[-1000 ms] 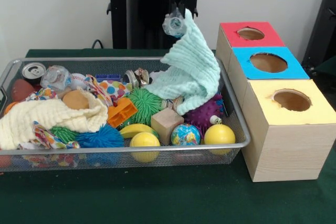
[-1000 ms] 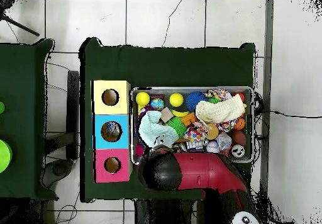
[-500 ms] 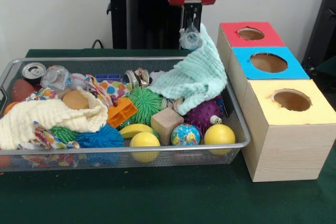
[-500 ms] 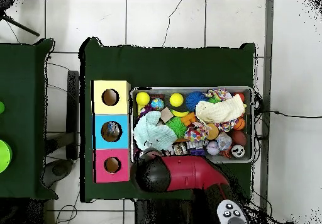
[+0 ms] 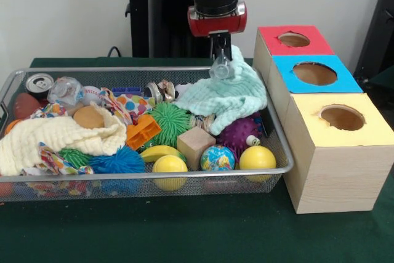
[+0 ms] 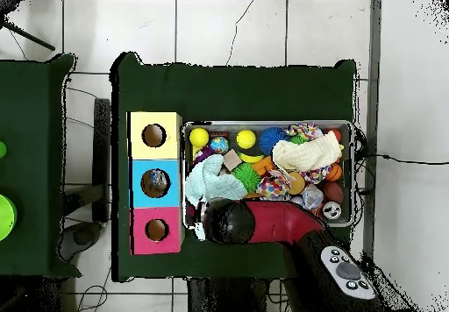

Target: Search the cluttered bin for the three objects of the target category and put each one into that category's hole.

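**Observer:** Walk me across it, left side first.

**Operator:** In the front view the wire bin fills the left and middle of the frame. At its far left I see a soda can and a crumpled clear bottle, then a cream knitted cloth draped over other items. Toward the middle there's a green spiky ball, a wooden block and a globe ball, with yellow balls against the front rim.

**Observer:** And the hand?

**Operator:** The hand hangs at upper centre, over the bin's back right corner. It's closed on a small crushed clear plastic piece, and the mint green cloth seems caught up with it, rising to a peak there while the rest slumps onto the purple spiky ball. I judge the cloth rides along only by accident.

**Observer:** Where does the plastic go?

**Operator:** On the right stand three boxes in a row, each with a hole: red box farthest back, blue box, yellow box nearest. I can't tell which one is the target.

**Observer:** The surroundings?

**Operator:** A dark green covered surface, a pale wall behind; overhead, white floor tiles and a second green surface at left.
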Robot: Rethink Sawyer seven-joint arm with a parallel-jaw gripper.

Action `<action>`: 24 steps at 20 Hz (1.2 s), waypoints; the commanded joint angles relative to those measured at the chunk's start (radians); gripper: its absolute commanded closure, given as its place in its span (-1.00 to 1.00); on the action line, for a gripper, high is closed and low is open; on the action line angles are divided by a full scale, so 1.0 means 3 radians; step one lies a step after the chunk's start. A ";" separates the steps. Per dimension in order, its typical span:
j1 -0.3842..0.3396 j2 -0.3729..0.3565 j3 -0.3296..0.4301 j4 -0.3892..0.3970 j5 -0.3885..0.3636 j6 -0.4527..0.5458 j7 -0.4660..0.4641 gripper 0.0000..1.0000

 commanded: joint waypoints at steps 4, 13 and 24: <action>-0.0166 0.0066 0.0630 -0.0327 -0.0227 0.0295 -0.0581 1.00; -0.0166 0.0028 0.0631 -0.0299 -0.0324 0.0274 -0.0412 1.00; -0.0216 0.0068 0.0689 -0.0277 -0.0436 0.0247 -0.0388 1.00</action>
